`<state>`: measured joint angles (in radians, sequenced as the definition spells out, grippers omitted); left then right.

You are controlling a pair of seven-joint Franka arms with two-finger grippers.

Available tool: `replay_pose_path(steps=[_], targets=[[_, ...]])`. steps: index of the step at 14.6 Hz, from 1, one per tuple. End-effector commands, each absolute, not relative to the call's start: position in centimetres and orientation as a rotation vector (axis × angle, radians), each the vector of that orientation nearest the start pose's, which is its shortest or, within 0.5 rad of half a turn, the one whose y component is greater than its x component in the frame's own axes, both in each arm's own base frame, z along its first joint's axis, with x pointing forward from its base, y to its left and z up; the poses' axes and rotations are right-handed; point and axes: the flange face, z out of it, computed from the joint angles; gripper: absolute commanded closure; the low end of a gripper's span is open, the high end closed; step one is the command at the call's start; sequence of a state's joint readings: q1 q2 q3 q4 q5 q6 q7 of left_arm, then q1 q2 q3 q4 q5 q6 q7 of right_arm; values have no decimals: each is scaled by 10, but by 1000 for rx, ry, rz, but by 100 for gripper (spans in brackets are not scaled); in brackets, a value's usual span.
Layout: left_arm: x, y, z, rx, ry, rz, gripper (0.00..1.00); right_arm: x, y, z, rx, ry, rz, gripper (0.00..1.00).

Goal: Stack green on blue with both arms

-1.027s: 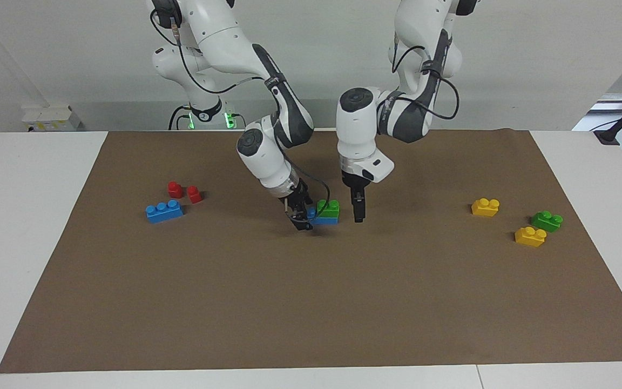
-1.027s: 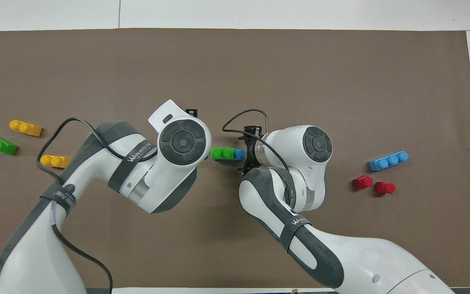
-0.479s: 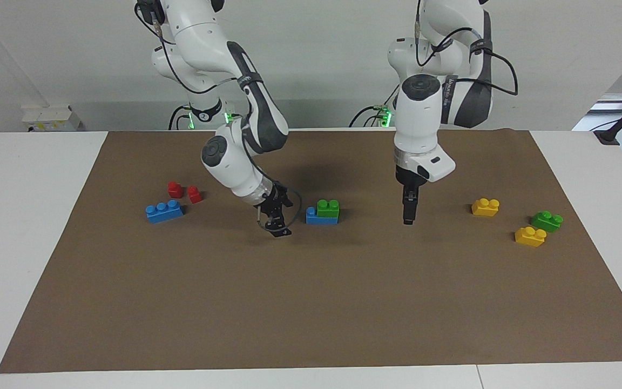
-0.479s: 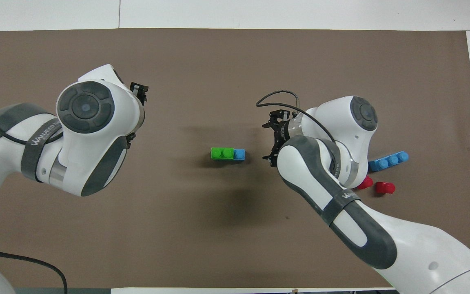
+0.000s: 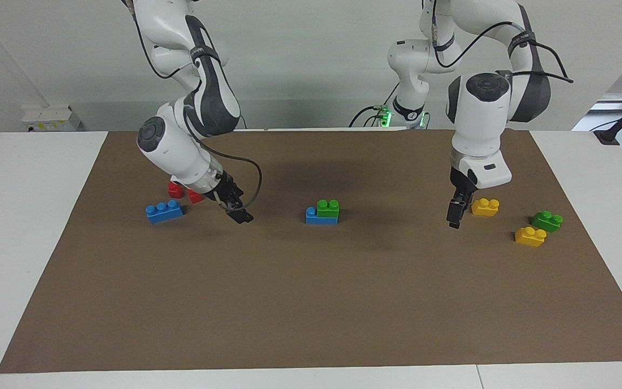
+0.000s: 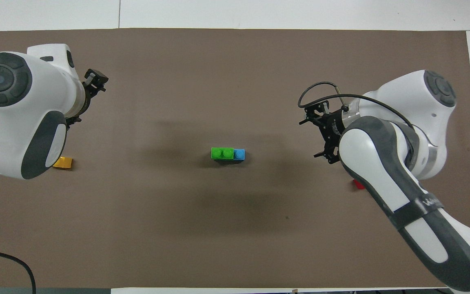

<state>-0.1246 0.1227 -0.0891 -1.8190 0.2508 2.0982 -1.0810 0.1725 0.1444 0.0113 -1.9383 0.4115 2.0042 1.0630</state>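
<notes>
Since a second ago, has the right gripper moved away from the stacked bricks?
Yes. The right gripper has drawn off from the green brick on the blue brick, toward the right arm's end of the table, nearing the red bricks.

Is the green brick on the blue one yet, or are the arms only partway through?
It looks done: a green brick sits on a blue brick mid-mat, covering the end toward the left arm and leaving one blue stud bare. Neither gripper holds anything: the left gripper hangs beside a yellow brick, the right gripper near the spare blue brick. Nothing obvious remains.
</notes>
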Motion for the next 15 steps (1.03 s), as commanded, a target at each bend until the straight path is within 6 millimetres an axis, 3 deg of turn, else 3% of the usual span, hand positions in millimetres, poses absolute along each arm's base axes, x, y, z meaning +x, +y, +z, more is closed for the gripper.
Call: replay_pose_path(steps=[1,5,7,9,11,12,14,15], targets=[[607,-87,505,-2885,-804,-335,0,561,101,456,-2690,1145,371,0],[613,-50,543,-3029,-362,-217,0,536,67,531,-2940,625,302,0],[610,-42,559,-3041,-189,-171,0,518,55,565,-3019,296,242,0],[606,-40,572,-3037,-47,-131,0,503,47,596,-3069,177,198,0],[601,-35,584,-3032,68,-91,0,496,45,613,-3142,146,123,0],[599,-33,593,-3029,109,-67,0,498,36,617,-3153,124,102,0],[593,-23,598,-3046,124,7,0,511,30,630,-3157,-115,33,0],[589,-22,600,-3083,112,45,0,514,26,631,-3154,-104,17,0]])
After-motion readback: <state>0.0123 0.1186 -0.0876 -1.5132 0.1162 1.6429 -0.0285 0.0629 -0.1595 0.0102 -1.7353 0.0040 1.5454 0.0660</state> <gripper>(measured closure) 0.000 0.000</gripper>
